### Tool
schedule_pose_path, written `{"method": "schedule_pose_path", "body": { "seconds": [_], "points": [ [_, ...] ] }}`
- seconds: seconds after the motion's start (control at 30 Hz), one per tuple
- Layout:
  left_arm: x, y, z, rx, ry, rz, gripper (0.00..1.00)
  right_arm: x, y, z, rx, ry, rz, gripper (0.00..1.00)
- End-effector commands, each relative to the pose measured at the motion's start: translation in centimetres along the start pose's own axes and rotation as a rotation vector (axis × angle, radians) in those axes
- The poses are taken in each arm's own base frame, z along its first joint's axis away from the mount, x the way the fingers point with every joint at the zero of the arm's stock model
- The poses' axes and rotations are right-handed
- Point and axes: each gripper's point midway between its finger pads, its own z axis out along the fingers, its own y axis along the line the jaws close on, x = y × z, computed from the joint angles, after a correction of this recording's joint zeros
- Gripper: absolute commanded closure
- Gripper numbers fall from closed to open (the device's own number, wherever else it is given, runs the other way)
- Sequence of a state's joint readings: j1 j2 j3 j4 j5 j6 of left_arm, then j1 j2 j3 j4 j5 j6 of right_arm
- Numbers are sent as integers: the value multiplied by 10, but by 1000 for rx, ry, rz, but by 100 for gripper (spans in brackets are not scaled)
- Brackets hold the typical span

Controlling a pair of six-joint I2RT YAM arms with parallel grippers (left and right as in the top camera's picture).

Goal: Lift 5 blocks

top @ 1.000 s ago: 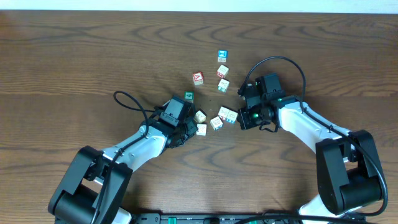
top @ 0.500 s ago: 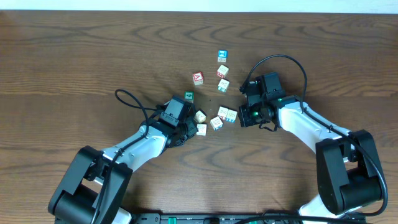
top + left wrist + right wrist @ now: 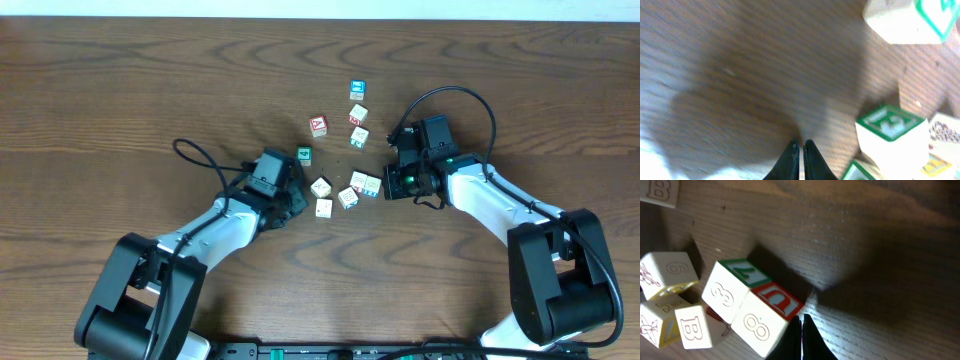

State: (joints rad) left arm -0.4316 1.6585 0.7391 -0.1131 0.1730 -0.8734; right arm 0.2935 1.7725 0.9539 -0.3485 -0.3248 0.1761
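Broadly, the wooden bench (image 3: pixel 120 90) carries everything. Over bare wood, the left claw (image 3: pixel 800 152) is pinched shut and empty. Likewise closed on nothing, the right claw (image 3: pixel 801 327) sits just beside the rightmost cubes. Between both claws, the blocks (image 3: pixel 347 198) lie clustered on the bench.

The left wrist view is smearing the table (image 3: pixel 740 75) into soft streaks, and its edges are cutting into the blocks (image 3: pixel 892 135): a pale block (image 3: pixel 905 20) is running off the top right corner, and a picture-faced block (image 3: pixel 946 145) is slipping past the right edge. The left gripper (image 3: pixel 800 146) is showing only its tips (the bottom edge is taking the rest), as is the right gripper (image 3: pixel 801 325). A "B" block (image 3: pixel 657 191) is running off that view's top left corner. Overhead, the prints on the cubes are reading too small to tell.
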Motion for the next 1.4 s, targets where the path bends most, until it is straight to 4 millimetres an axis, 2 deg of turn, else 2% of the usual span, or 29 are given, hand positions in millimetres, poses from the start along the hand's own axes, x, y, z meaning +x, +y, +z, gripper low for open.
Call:
{"method": "schedule_pose_path", "body": {
  "seconds": [0.0,0.07,0.23,0.43,0.67,0.9,1.2,1.37],
  "points": [
    [-5,29,7,-84,-16,12,93,4,10,4,-30,14,9,98],
    [-8,27,7,-66,-18,5,93,4,10,4,-30,14,14,99],
    [-9,6,7,34,-3,11,93,9,9,4,-26,31,20,99],
    [0,1,7,66,49,-36,93,19,6,4,-9,72,35,99],
    [5,-11,6,117,81,-67,93,21,5,3,-7,82,38,99],
    [-5,-26,4,178,39,-67,92,23,5,3,-6,89,40,99],
    [-6,-25,17,181,43,-91,93,23,5,3,-6,89,40,99],
    [-5,-28,17,198,49,-99,93,23,4,3,2,87,39,99]
  ]
}}
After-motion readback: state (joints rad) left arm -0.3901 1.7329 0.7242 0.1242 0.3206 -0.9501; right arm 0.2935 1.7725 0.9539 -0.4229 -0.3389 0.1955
